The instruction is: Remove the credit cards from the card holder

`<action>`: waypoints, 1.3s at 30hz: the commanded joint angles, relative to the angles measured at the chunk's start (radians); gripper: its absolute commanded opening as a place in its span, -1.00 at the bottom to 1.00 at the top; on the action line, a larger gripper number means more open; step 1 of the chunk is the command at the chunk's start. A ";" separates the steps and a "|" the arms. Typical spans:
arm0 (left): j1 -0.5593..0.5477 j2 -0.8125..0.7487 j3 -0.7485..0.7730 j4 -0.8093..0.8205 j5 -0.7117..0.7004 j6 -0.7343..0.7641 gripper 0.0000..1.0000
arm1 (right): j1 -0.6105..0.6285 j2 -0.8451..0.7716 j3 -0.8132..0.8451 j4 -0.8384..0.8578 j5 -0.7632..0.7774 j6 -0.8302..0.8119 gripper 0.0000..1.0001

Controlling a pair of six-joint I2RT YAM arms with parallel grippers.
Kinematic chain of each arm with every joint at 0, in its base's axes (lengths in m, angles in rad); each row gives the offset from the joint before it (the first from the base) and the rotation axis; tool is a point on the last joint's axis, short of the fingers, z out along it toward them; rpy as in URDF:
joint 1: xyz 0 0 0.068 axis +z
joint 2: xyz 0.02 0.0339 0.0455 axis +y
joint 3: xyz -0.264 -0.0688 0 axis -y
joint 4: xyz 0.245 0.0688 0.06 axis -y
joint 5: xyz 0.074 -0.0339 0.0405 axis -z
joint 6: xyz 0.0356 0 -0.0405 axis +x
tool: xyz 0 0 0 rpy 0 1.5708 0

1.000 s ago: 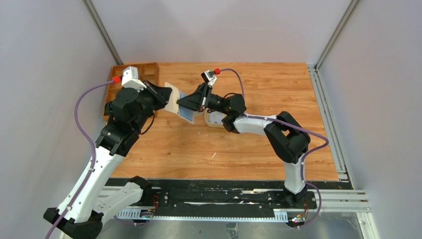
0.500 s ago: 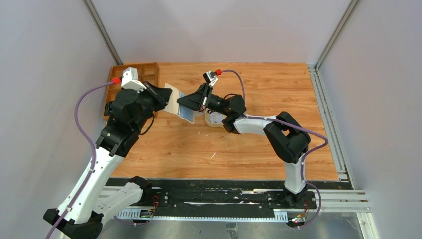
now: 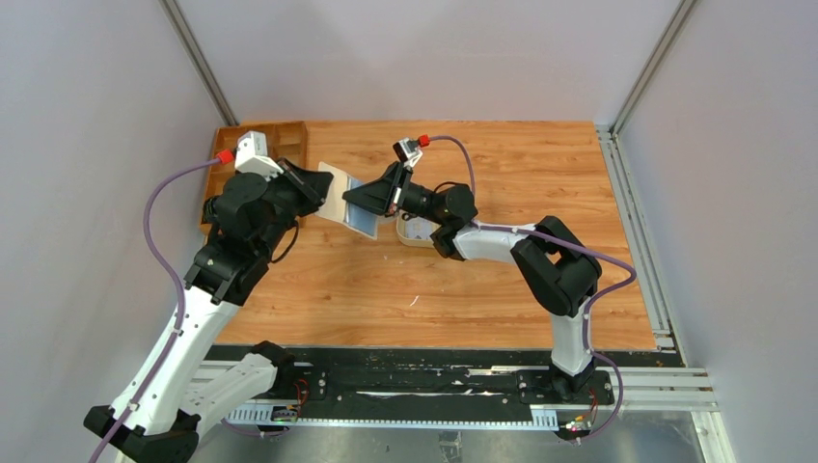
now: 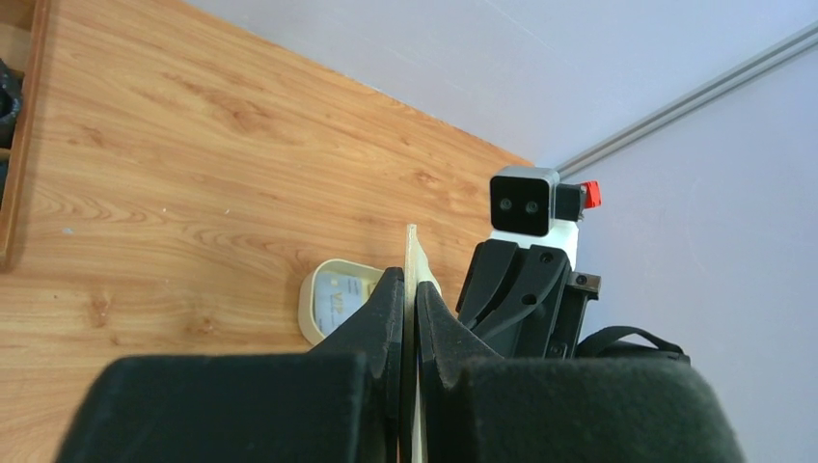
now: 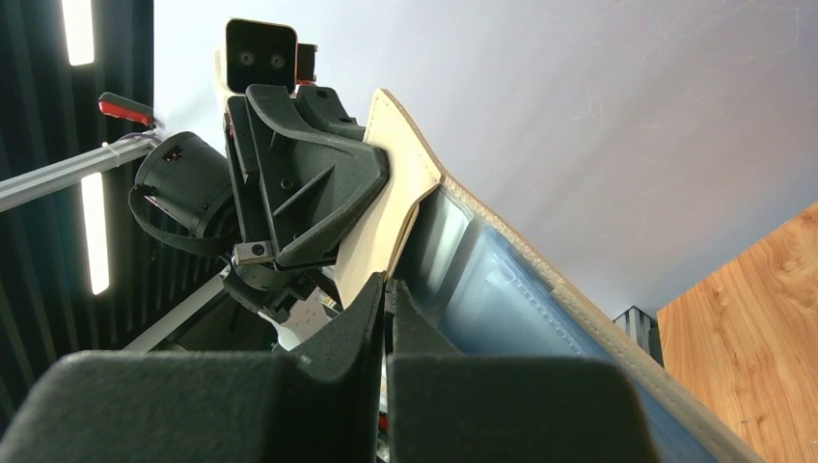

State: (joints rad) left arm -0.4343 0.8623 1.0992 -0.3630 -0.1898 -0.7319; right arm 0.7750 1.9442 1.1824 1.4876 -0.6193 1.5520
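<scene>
The small cream-beige folding card holder (image 3: 340,196) with pale blue-grey pockets hangs open in the air above the table, toward 11 o'clock from the table's middle, touching nothing but the two grippers. It looks light and floppy: the leather-like flap bends at the fold, so it will likely twist or swing if pulled from one side only. It probably needs a firm hold on the stiffer outer flap, well clear of the pocket mouths. The credit cards should be thin, stiff and slick, gripping their sleeves with some friction, best taken by an exposed short edge and drawn straight along the pocket; none shows clearly inside the pockets here. The left gripper (image 4: 408,289), at the holder's 9 o'clock side, is clamped on the cream flap, whose edge stands upright between its fingers. The right gripper (image 5: 386,289), at the 3 o'clock side, has its jaws pressed together at the edge of the blue-grey pocket; whether a card is pinched there I cannot tell. On the orange-brown wooden table (image 3: 482,280), near the holder's 4 o'clock, sits an oval cream tray (image 4: 311,311) with one whitish printed card (image 4: 340,301) lying in it. A brown wooden compartment box (image 3: 286,138) sits at the table's 10 o'clock corner.
</scene>
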 commanded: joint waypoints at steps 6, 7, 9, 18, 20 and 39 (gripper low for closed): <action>0.025 -0.007 -0.005 -0.098 -0.060 0.042 -0.86 | -0.013 -0.042 -0.074 0.108 0.012 -0.022 -1.00; 0.025 -0.005 -0.004 -0.097 -0.056 0.041 -0.91 | -0.014 -0.044 -0.076 0.108 0.010 -0.023 -1.00; 0.026 -0.005 -0.002 -0.097 -0.055 0.040 -1.00 | -0.017 -0.045 -0.080 0.107 0.008 -0.023 -1.00; 0.034 -0.017 0.005 -0.112 -0.076 0.043 -1.00 | -0.023 -0.048 -0.121 0.108 -0.002 -0.030 -1.00; 0.036 -0.018 0.006 -0.112 -0.080 0.044 -1.00 | -0.025 -0.054 -0.143 0.108 -0.004 -0.035 -1.00; 0.041 -0.053 -0.068 -0.078 -0.106 0.076 -1.00 | -0.190 -0.130 -0.437 0.058 -0.141 -0.093 -1.00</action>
State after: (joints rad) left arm -0.4004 0.8341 1.0779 -0.4725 -0.2806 -0.6670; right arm 0.6601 1.8534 0.7746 1.5230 -0.6750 1.4975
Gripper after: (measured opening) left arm 0.021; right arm 0.006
